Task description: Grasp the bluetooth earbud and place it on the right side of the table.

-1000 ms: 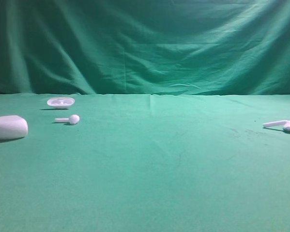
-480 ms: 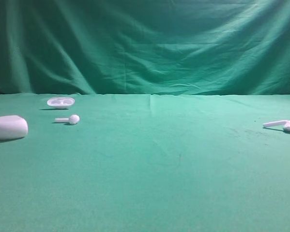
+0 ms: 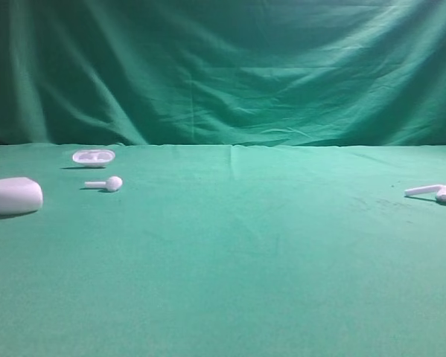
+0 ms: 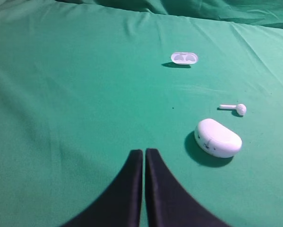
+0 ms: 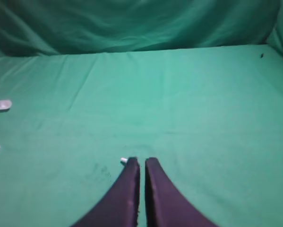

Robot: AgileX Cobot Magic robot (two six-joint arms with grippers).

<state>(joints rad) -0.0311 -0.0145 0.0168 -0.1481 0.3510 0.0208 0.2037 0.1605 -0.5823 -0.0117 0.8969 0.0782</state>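
Nothing has shifted: bluetooth earbud [image 3: 432, 193] lies at the table's [image 3: 237, 253] right, my right gripper [image 5: 141, 163] pressed together.

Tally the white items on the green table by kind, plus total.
Earbuds: 2, one left, one right
Pebble-shaped case: 1
Small open tray-like case part: 1
Total: 4
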